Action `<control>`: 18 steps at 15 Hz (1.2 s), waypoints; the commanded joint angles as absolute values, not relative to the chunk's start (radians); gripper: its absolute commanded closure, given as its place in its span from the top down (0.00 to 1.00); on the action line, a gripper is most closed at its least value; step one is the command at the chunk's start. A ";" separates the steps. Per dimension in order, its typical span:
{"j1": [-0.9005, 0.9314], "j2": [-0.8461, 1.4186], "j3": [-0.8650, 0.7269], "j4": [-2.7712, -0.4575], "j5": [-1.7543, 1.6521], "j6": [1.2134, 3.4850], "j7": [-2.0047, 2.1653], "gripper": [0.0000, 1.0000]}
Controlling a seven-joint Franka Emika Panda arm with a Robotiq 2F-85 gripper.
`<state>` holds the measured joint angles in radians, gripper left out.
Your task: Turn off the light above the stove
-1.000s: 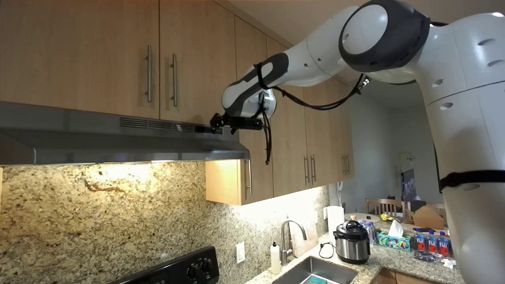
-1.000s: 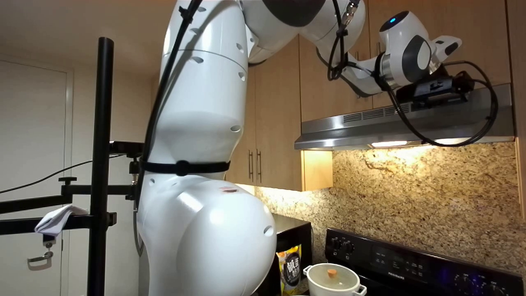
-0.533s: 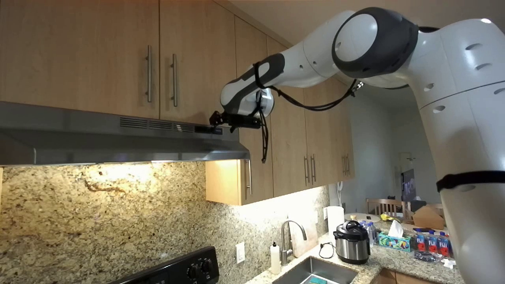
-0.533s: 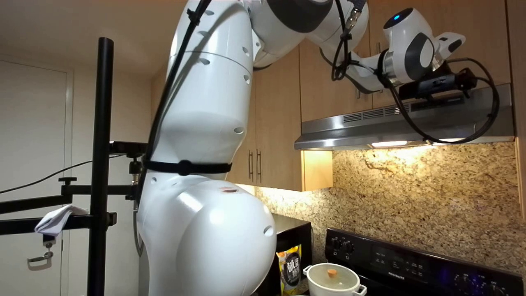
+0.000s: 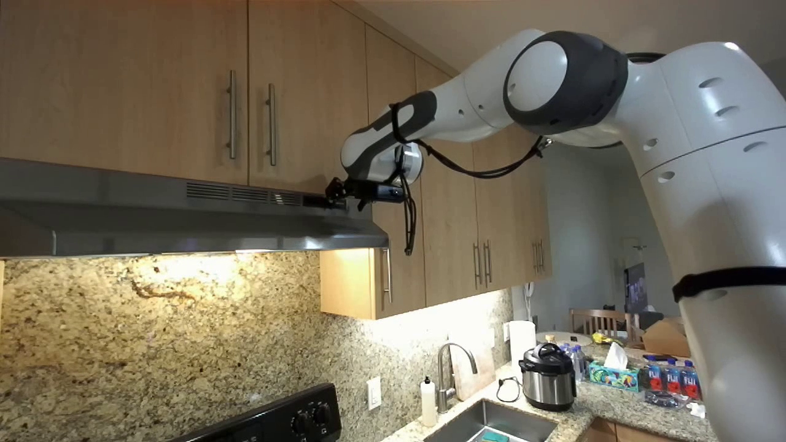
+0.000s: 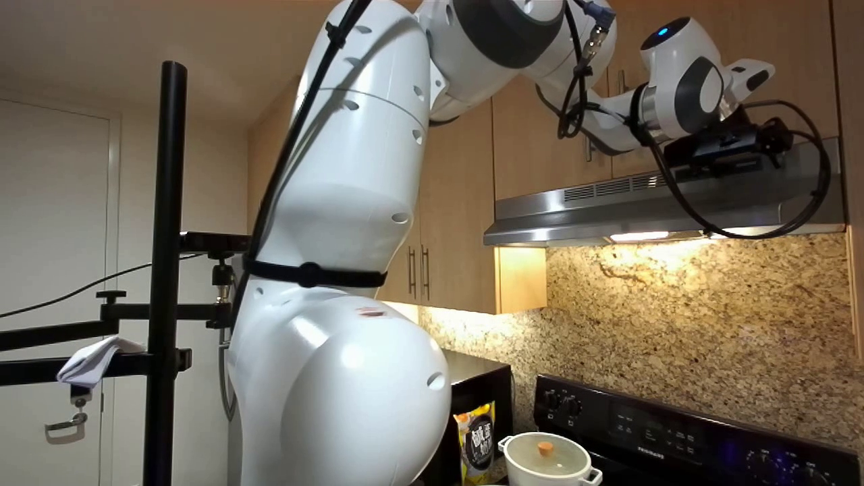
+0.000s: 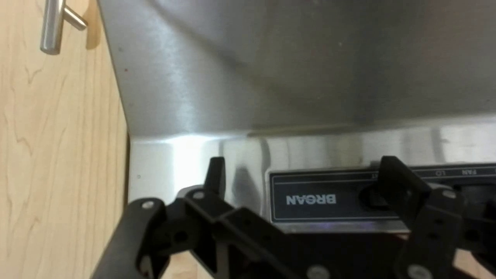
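Wrist view: your black two-fingered end effector (image 7: 304, 176) has its fingers (image 7: 403, 190) wide apart in front of the silver stainless-steel range hood (image 7: 290, 85). One finger overlaps the black rectangular BROAN control panel (image 7: 329, 213); you cannot tell whether they touch. In an exterior view, the bright white light (image 6: 639, 236) glows on the hood's underside, lighting the tan speckled stone wall (image 6: 682, 317) above the black stove (image 6: 661, 422).

In an exterior view, your arm (image 5: 552, 83) reaches across to the range hood (image 5: 190, 230), its black fingers (image 5: 335, 189) seen against the dark panel (image 5: 314, 201) beside the vent slots (image 5: 250, 193); you cannot tell whether they touch. Light (image 5: 249, 251) glows under the hood onto your granite backsplash (image 5: 184, 331). On the counter (image 5: 620, 408), a pressure cooker (image 5: 548, 385) stands near the sink (image 5: 522, 420).
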<state>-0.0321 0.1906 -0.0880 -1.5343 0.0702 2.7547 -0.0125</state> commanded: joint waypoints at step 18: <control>-0.103 0.270 -0.093 -1.366 0.073 2.666 0.015 1.00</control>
<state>-0.0913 0.2422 -0.0966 -1.4144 0.0706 2.6785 -0.0055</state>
